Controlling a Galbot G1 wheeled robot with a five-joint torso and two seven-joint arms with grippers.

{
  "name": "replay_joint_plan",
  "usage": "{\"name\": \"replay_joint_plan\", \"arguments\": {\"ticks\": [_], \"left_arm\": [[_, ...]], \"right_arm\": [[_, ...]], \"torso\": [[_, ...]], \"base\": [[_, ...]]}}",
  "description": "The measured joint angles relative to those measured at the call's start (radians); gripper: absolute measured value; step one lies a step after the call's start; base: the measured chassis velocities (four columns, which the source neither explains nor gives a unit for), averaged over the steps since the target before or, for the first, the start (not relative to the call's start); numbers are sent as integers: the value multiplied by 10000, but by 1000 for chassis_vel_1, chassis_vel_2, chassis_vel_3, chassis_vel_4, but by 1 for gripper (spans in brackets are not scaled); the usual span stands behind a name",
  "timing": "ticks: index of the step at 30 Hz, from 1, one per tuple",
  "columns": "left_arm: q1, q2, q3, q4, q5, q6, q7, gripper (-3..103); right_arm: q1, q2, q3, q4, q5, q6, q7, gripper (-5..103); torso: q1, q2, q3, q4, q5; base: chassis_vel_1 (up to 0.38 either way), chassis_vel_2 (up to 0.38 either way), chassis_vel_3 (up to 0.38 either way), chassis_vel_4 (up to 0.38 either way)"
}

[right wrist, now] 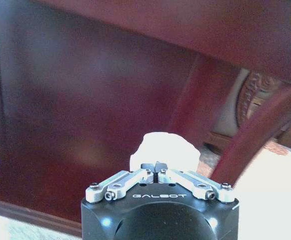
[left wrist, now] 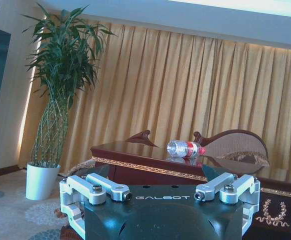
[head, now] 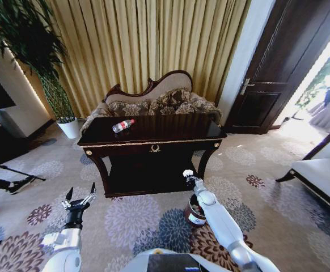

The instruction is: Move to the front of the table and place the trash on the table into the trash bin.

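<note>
**Paper over the bin**

Our right gripper [head: 188, 173] pinches a white paper scrap [right wrist: 161, 150] just above the bin [head: 194, 214], ready to drop. Our left gripper [head: 79, 198] waits spread and low. A bottle [head: 123, 126] lies on the table [head: 170, 131].

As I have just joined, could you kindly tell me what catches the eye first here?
A clear plastic bottle with a red label lies on its side on the dark glossy console table. In front of the table, the right gripper holds crumpled white paper above the small reddish-brown trash bin. The left gripper waits open, low.
</note>
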Motion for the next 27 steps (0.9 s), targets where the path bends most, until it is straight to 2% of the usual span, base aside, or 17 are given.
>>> {"name": "replay_joint_plan", "arguments": {"ticks": [4,9,12,14,17,22,27], "left_arm": [[-33,-73,-14,152,-14,-91,129,100],[-43,-96,-22,228,-94,-152,157,100],[-76,-96,-22,287,-131,-172,170,100],[-80,-76,-22,349,-146,-194,179,100],[-74,-58,-27,430,-155,-261,187,100],[-20,5,-28,528,-203,-338,228,100],[-5,74,-59,630,-317,-423,304,100]], "right_arm": [[122,-73,122,-430,-402,-65,189,0],[126,-190,160,-587,-402,-215,207,0],[109,-198,211,-771,-81,-362,188,0],[-64,-214,301,-767,438,-781,181,0],[-317,-273,452,-814,596,-1028,192,0],[-482,-356,632,-1323,434,-905,313,0],[-448,-211,683,-2330,75,-389,711,0]], "torso": [[0,0,0,2,1],[0,0,0,2,0],[0,0,0,2,1],[0,0,-1,6,1],[0,0,-1,0,3],[-1,0,-1,0,1],[0,0,0,1,1]], "base": [[0,0,0,0],[0,0,0,0],[0,0,0,0],[0,0,0,0],[0,0,0,0],[0,0,0,0],[0,0,0,0]]}}
